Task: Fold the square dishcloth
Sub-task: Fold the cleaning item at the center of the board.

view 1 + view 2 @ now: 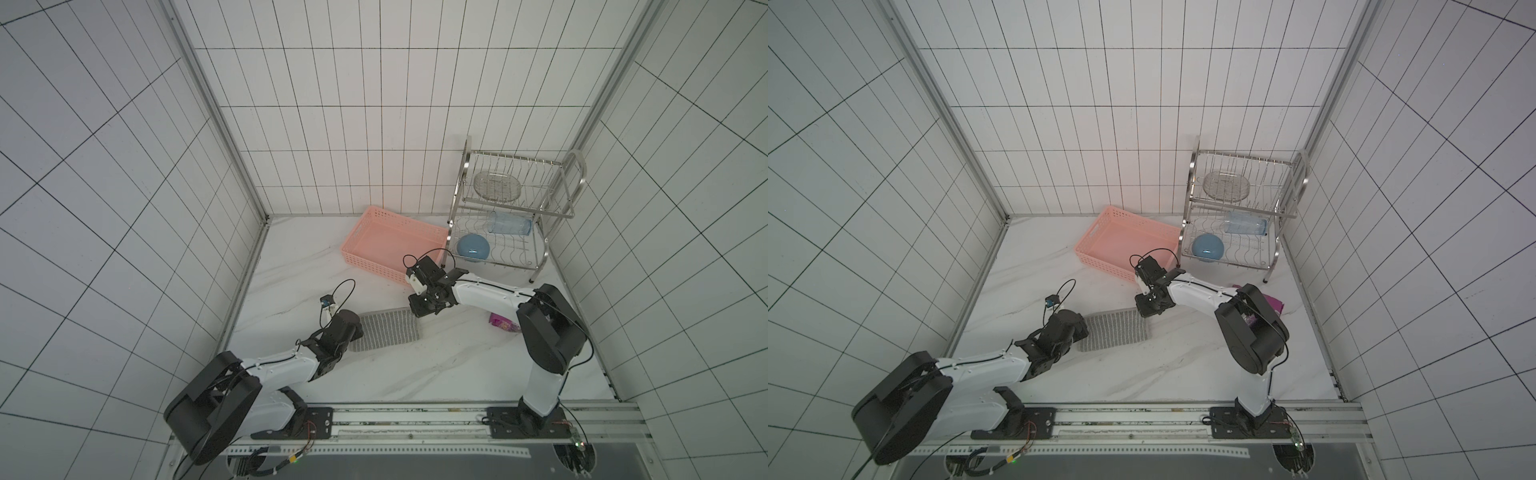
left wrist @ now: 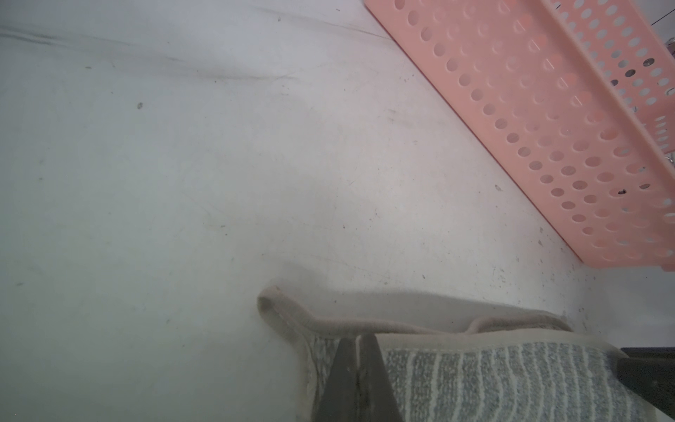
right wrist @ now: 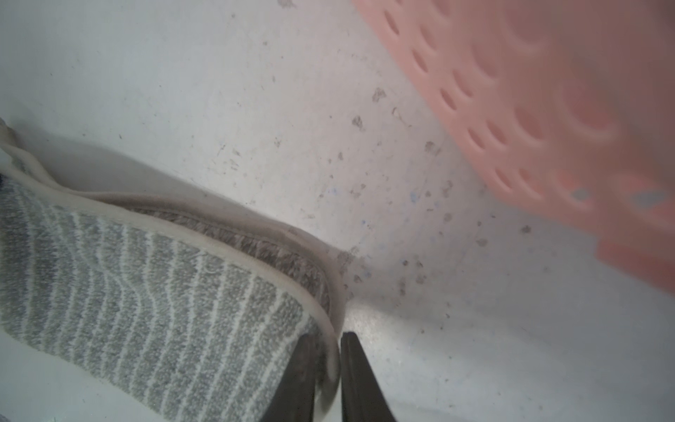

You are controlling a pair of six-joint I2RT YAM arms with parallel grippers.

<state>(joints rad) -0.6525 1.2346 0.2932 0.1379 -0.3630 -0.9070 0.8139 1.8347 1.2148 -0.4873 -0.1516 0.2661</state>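
The square dishcloth (image 1: 388, 330) (image 1: 1115, 330), grey with thin white stripes, lies on the marble table with one layer folded over another, its edges nearly lined up. My left gripper (image 1: 360, 323) (image 2: 357, 338) is shut on the dishcloth's (image 2: 493, 380) left far corner, its dark fingers (image 2: 341, 380) pressed together over the hem. At the right far corner, my right gripper (image 1: 415, 312) (image 3: 334, 334) has the dishcloth's (image 3: 146, 292) pale hem pinched between two narrowly spaced fingers (image 3: 359, 376). The brown fuzzy underside shows between the layers in the right wrist view.
A pink perforated basket (image 1: 390, 249) (image 2: 548, 128) (image 3: 529, 91) stands just beyond the cloth. A metal dish rack (image 1: 507, 216) at the back right holds a blue bowl (image 1: 473, 247) and a clear bottle (image 1: 509, 224). A purple snack packet (image 1: 503, 323) lies by the right arm.
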